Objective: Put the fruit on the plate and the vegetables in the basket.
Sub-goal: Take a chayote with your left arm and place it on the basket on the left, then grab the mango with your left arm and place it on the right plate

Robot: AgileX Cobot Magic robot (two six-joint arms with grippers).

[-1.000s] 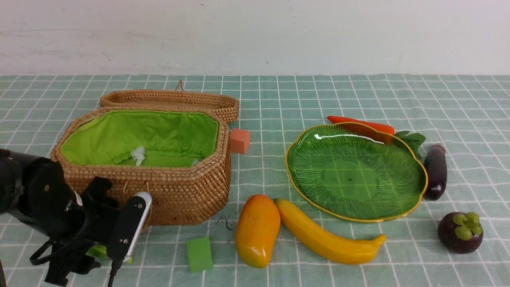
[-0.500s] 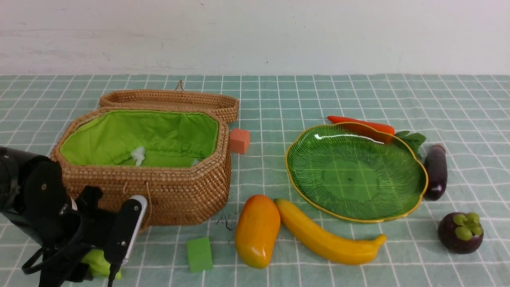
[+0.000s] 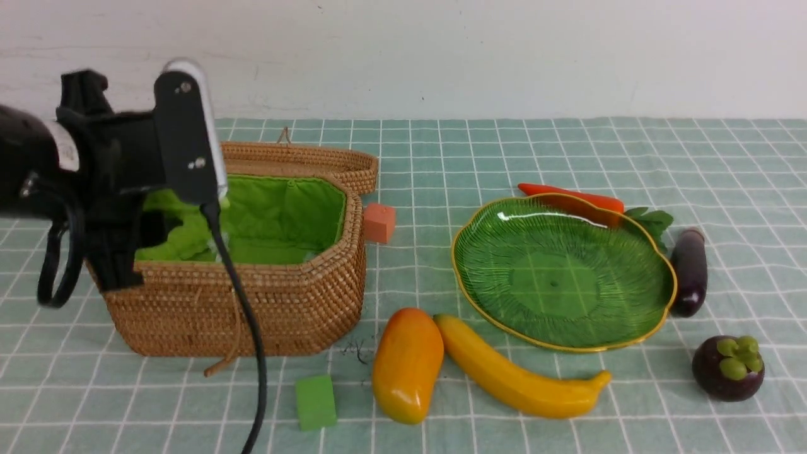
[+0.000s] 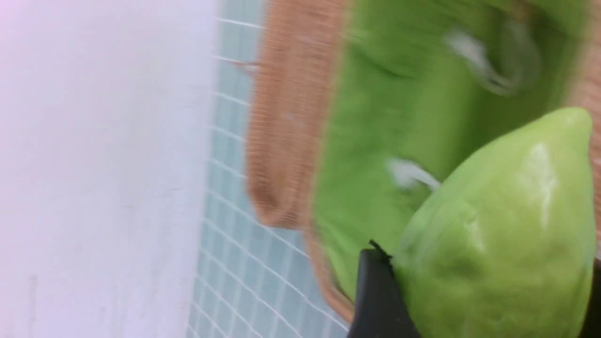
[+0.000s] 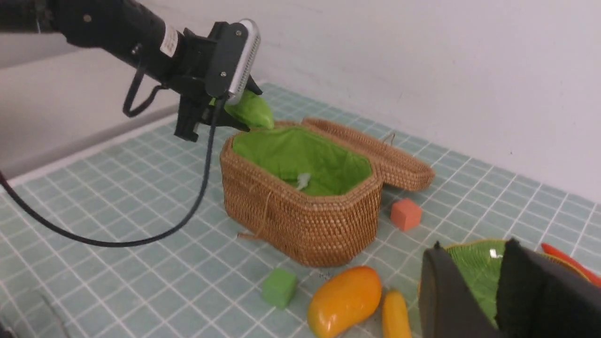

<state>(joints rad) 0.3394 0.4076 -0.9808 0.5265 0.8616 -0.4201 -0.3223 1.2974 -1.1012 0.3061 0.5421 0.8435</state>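
Observation:
My left gripper [image 4: 483, 260] is shut on the light green gourd [image 4: 497, 225] and holds it in the air over the left end of the open wicker basket [image 3: 252, 302]. The mango [image 3: 406, 362] and banana [image 3: 517, 375] lie side by side in front of the green plate [image 3: 561, 271], which has nothing on it. A mangosteen [image 3: 728, 367] sits at the front right. The carrot [image 3: 570, 195] lies behind the plate and the eggplant [image 3: 689, 271] at its right. My right gripper [image 5: 474, 244] is held part open, high up and nearer than the plate, nothing between its fingers; the front view does not show it.
The basket's woven lid [image 3: 284, 157] lies flat behind it. An orange cube [image 3: 379, 222] sits by the basket's right side and a green cube [image 3: 315, 401] in front of it. My left arm's cable [image 3: 249, 340] dangles across the basket's front.
My left arm has risen from the table at the basket's front left corner, carrying the gourd up over the basket's left end. Everything else on the table stays put.

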